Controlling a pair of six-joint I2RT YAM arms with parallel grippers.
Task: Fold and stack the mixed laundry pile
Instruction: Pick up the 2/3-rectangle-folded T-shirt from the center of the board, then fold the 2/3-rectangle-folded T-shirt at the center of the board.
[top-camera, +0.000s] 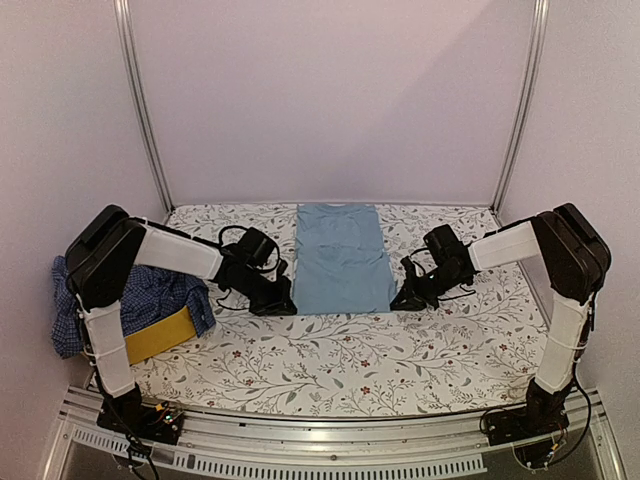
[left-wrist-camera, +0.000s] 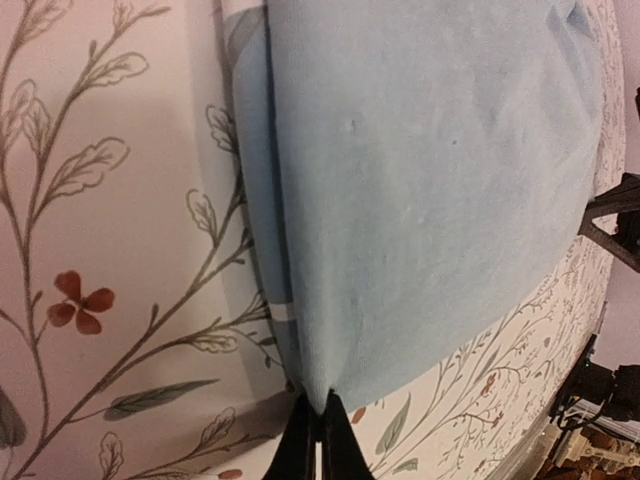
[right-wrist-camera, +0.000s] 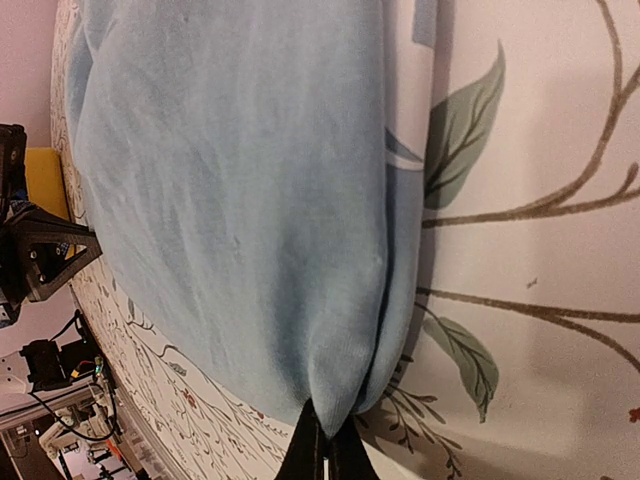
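The left fingers (left-wrist-camera: 302, 455) are pressed together and pinch the near left corner of the light blue T-shirt (left-wrist-camera: 420, 190), whose fabric narrows to a point where it enters the tips. The right fingers (right-wrist-camera: 308, 455) are pressed together in the same way on the near right corner of the same shirt (right-wrist-camera: 230, 180), which bunches into a small pucker just above them. From the right wrist camera, a lower layer of the shirt shows along its side edge.

From above, the left fingers (top-camera: 283, 303) and the right fingers (top-camera: 408, 298) sit low at the two near corners. The T-shirt (top-camera: 340, 258) lies flat between them as a long folded rectangle. It is in the middle of the counter (top-camera: 450, 350), on the flower-printed cover, and runs from the fingers toward the back wall.

The rest of the laundry is well apart, at the far left edge behind the left arm. There a blue-and-white checked shirt (top-camera: 68, 318) and darker blue clothes (top-camera: 165, 290) are heaped on a yellow basket (top-camera: 160, 336).
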